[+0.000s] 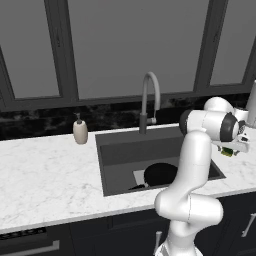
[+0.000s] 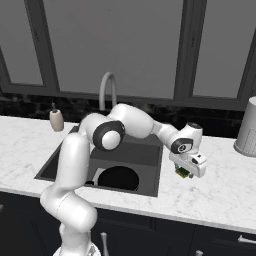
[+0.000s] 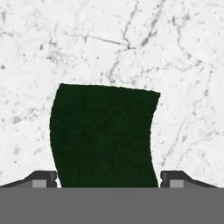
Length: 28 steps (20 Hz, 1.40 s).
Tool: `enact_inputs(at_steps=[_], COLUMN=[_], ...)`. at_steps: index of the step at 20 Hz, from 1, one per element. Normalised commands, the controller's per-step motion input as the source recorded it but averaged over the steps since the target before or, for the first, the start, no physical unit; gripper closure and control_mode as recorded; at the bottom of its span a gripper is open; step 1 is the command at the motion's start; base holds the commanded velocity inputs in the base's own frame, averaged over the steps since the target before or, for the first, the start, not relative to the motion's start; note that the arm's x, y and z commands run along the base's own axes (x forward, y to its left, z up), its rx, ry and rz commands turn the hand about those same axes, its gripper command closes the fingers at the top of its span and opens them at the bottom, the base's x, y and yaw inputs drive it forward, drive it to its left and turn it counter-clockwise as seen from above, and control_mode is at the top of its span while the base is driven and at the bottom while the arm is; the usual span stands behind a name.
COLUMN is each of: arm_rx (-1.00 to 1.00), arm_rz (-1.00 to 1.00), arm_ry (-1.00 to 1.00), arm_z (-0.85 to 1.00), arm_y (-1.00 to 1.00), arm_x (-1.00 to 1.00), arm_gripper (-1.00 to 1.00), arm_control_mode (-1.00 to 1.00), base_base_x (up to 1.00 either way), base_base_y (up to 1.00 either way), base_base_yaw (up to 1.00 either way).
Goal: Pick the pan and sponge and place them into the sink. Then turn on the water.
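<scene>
Marble counter (image 1: 50, 175) (image 2: 220, 190) (image 3: 175, 52), right of the sink (image 1: 130, 145) (image 2: 150, 167): was that where we caught the arm? (desk)

Yes. We found it reaching over the basin to the stone on the far side, with the gripper (image 1: 230, 150) (image 2: 184, 175) (image 3: 109, 181) pointing down at the sponge (image 1: 229, 151) (image 2: 183, 173) (image 3: 105, 135). (photographer)

How did we see the jaws? (desk)

Wide apart. From the hand camera we saw one dark fingertip (image 3: 43, 179) on each side of the sponge, each just beside its edge. We could not tell whether either tip pressed on it. We saw its dark green face uppermost there, with white veined stone all round it. From the base cameras we made out green and a little yellow under the hand. (photographer)

And the pan (image 1: 160, 175) (image 2: 119, 178)? (desk)

We saw it lying flat in the sink, a round black disc on the bottom, toward the front wall. The arm's white links hid part of it from the left camera. (photographer)

What else did we get in the frame? (desk)

We had the grey faucet (image 1: 150, 95) (image 2: 107, 90) arching over the back rim, and a cream soap bottle (image 1: 80, 131) (image 2: 56, 120) upright on the counter left of the sink. A grey canister (image 1: 251, 110) (image 2: 247, 132) stood at the far right, well apart from the sponge. Dark-framed windows (image 1: 125, 45) (image 2: 115, 45) ran behind everything. (photographer)
</scene>
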Motion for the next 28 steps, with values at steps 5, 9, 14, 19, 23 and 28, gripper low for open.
enact_inputs(at_steps=[5, 9, 14, 19, 23, 28], arm_rx=[0.0, 0.0, 0.0, 0.0, 0.04, 0.06], arm_rz=[0.0, 0.0, 0.05, 0.25, 0.34, 0.36], arm_ry=[0.0, 0.0, 0.0, 0.0, 0.01, 0.0], arm_z=[-0.01, 0.0, 0.03, 0.3, 0.29, 0.07], arm_y=[0.0, 0.0, 0.08, 0.59, 0.55, 0.47], arm_x=[0.0, 0.0, -0.01, -0.02, -0.01, -0.17], arm_gripper=[1.0, 1.0, 1.0, 1.0, 1.0, 1.0], arm_control_mode=[-1.0, -1.0, -1.0, -1.0, -1.0, -1.0], base_base_x=[0.0, 0.0, 0.0, 0.0, 0.0, 0.0], base_base_y=[0.0, 0.0, 0.0, 0.0, 0.0, 0.0], base_base_yaw=[0.0, 0.0, 0.0, 0.0, 0.0, 0.0])
